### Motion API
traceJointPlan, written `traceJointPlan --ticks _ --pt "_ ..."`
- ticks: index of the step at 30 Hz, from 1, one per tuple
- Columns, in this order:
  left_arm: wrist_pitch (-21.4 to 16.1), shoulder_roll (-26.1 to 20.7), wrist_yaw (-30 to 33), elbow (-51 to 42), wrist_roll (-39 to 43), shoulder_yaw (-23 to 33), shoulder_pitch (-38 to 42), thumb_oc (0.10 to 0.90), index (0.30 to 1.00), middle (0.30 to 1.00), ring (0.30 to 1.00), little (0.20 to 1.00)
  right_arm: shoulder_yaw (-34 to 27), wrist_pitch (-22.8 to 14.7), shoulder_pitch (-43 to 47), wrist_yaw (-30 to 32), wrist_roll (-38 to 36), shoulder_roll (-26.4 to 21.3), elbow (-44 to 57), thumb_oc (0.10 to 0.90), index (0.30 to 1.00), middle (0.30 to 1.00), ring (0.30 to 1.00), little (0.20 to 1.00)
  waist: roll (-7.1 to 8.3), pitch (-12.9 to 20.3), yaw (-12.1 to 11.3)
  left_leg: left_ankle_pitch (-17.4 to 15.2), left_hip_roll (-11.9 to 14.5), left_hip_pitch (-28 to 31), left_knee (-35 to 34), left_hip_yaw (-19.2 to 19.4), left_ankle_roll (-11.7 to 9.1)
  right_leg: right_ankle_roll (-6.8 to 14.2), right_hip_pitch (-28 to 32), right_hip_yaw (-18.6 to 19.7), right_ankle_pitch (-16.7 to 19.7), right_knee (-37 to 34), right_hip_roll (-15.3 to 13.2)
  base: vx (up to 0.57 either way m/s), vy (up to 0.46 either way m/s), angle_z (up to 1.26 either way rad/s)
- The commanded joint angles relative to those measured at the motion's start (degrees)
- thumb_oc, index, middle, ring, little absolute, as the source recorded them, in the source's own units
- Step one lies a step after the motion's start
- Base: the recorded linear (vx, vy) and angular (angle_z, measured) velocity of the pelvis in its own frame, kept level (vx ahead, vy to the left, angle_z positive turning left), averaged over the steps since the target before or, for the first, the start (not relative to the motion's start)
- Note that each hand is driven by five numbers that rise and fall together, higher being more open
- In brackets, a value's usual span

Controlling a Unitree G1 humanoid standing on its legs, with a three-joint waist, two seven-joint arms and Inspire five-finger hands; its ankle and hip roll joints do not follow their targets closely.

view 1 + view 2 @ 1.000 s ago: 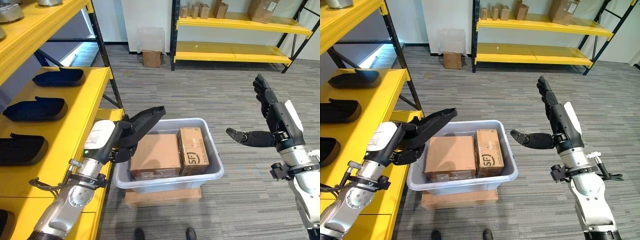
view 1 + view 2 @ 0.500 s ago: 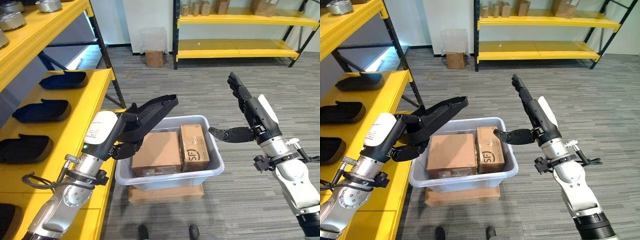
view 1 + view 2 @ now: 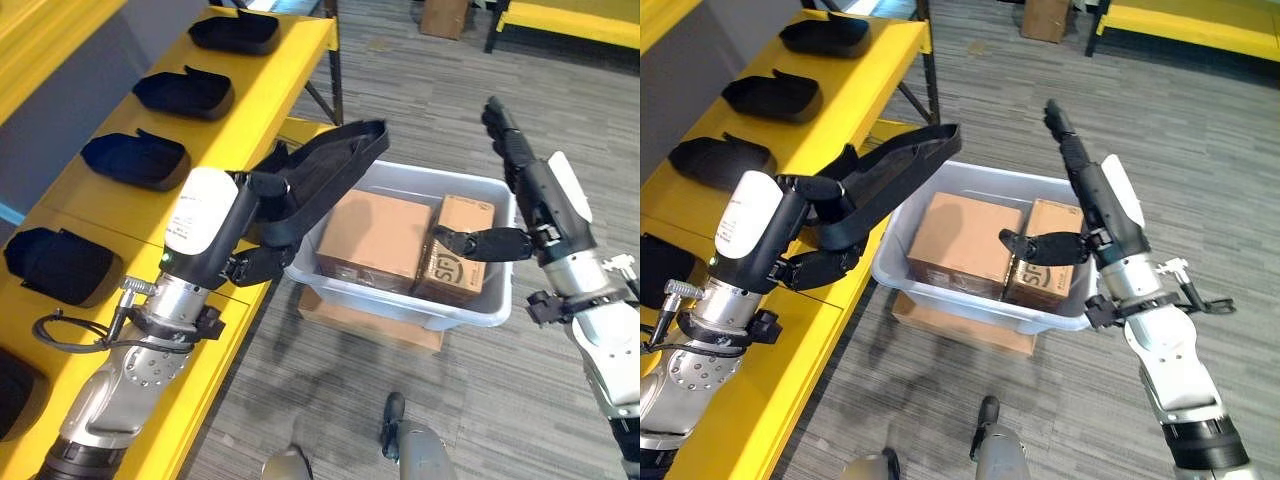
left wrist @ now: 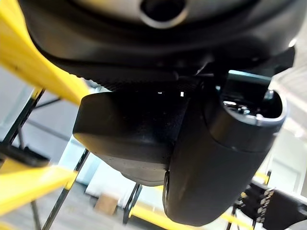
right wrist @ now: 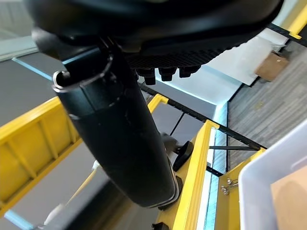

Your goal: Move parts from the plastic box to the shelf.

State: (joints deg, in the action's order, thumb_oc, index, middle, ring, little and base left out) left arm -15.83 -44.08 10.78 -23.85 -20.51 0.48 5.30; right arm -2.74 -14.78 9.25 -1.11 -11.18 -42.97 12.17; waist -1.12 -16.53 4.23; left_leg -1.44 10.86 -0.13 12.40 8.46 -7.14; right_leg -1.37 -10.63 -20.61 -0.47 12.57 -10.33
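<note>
Currently the left hand (image 3: pixel 262 215) is up at about 9 o'clock of the plastic box (image 3: pixel 400 290), fingers and thumb curled round a long black part (image 3: pixel 330 175). That part sticks out toward 2 o'clock, its far end over the box's far-left corner; the grip end is buried in the hand, so its full shape is hard to make out. The left wrist view is mostly the hand's dark bulk with a rounded black mass past it, too close to read.

The right hand (image 3: pixel 1102 205) hangs over the box's right edge, at 3 o'clock of the box, fingers straight and pointing to 11 o'clock, thumb stuck out sideways over the smaller carton (image 3: pixel 455 250). It holds nothing. Whether the thumb tip touches that carton cannot be told.

The plastic box is grey-white, sitting on a flat cardboard slab (image 3: pixel 370 322) on the carpet floor (image 3: pixel 1200 120). Inside are two cartons side by side: the larger carton (image 3: pixel 375 235) at left, the smaller one at right. Any parts under them are hidden.

The yellow shelf (image 3: pixel 250 95) runs from 7 to 12 o'clock at left, carrying a row of black parts (image 3: pixel 135 160), well apart from each other; the nearest ones are partly cut off by the frame edge and the arm. A small cardboard box (image 3: pixel 444 15) at 12 o'clock is cropped.
</note>
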Motion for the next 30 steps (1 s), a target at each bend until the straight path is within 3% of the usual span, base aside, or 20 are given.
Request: traceJointPlan --ticks 1,2,7,13,22,26,27,28,30 --pt "-4.4 1.0 4.6 -6.2 3.4 4.7 2.6 0.400 0.300 0.300 0.300 0.300 -5.8 -5.4 -0.1 3.5 0.9 1.3 3.7 0.900 1.000 1.000 1.000 1.000 -0.76 11.1 3.9 -1.5 2.8 4.6 -9.0 3.9 0.1 5.2 4.4 -1.4 -5.0 -5.2 1.5 0.09 0.350 0.91" --pt "-4.5 1.0 4.6 -6.4 3.7 4.6 2.4 0.400 0.300 0.300 0.300 0.300 -6.5 -5.0 -0.7 3.9 1.5 2.0 3.6 0.900 1.000 1.000 1.000 1.000 -1.09 11.9 3.2 -1.0 2.3 5.9 -13.0 3.6 -0.2 5.8 5.1 -2.2 -4.2 -6.0 1.0 0.04 0.109 1.27" --pt "-4.2 1.0 5.3 -6.6 2.9 4.4 2.4 0.400 0.300 0.300 0.300 0.300 -6.1 -4.4 -1.0 4.7 3.2 3.6 2.8 0.900 1.000 1.000 1.000 1.000 -0.49 12.6 1.5 -0.8 -0.2 6.7 -16.9 2.8 1.0 7.7 6.6 -3.7 -0.6 -8.2 -1.3 0.02 0.175 0.33" --pt "-3.3 0.3 7.1 -7.0 0.2 6.9 -0.2 0.400 0.300 0.300 0.300 0.300 -3.7 -3.5 0.4 4.3 4.7 4.7 1.8 0.900 1.000 1.000 1.000 1.000 2.08 12.7 -0.8 -3.0 -4.7 6.0 -16.9 1.0 3.7 10.7 7.4 -3.1 4.2 -10.3 -4.7 -0.04 0.191 0.12" --pt "-2.8 -0.8 7.8 -6.9 -0.7 9.0 -2.0 0.400 0.300 0.300 0.300 0.300 -2.4 -2.8 1.0 4.3 6.1 6.1 0.4 0.900 1.000 1.000 1.000 1.000 4.55 13.0 -3.2 -5.8 -9.6 4.2 -13.6 -2.0 6.6 13.5 8.6 -4.0 8.8 -10.4 -9.8 -0.05 0.170 0.17" --pt "-2.5 -1.1 8.0 -6.3 -0.7 10.3 -3.6 0.400 0.300 0.300 0.300 0.300 -1.9 -2.7 0.9 4.2 6.4 7.4 -0.5 0.900 1.000 1.000 1.000 1.000 4.93 12.1 -4.5 -6.4 -12.1 3.9 -12.3 -4.1 8.6 13.8 7.9 -1.4 10.0 -7.1 -12.4 -0.04 0.186 0.25" --pt "-2.4 -1.4 7.9 -5.8 -0.5 10.4 -3.8 0.400 0.300 0.300 0.300 0.300 -2.0 -2.6 0.5 4.2 6.6 7.9 -1.0 0.900 1.000 1.000 1.000 1.000 4.81 11.7 -4.2 -5.9 -12.4 3.8 -12.6 -5.6 9.1 13.3 6.6 2.4 10.2 -4.5 -11.9 -0.05 0.127 0.26" --pt "-2.4 -1.4 7.9 -5.8 -0.5 10.5 -3.7 0.400 0.300 0.300 0.300 0.300 -2.0 -2.7 0.6 4.2 6.6 7.9 -1.0 0.900 1.000 1.000 1.000 1.000 4.96 11.7 -4.2 -5.5 -12.6 3.6 -12.6 -5.5 9.2 13.1 6.3 2.4 10.5 -4.5 -12.1 -0.02 0.104 0.48" --pt "-2.3 -1.6 7.8 -4.9 -0.3 10.2 -3.6 0.400 0.300 0.300 0.300 0.300 -2.3 -2.6 -0.4 3.8 6.7 7.7 -1.2 0.900 1.000 1.000 1.000 1.000 4.48 11.5 -2.7 -4.9 -12.6 3.8 -13.2 -7.7 9.6 12.0 4.2 10.8 8.7 -3.6 -7.5 0.01 0.074 0.86"
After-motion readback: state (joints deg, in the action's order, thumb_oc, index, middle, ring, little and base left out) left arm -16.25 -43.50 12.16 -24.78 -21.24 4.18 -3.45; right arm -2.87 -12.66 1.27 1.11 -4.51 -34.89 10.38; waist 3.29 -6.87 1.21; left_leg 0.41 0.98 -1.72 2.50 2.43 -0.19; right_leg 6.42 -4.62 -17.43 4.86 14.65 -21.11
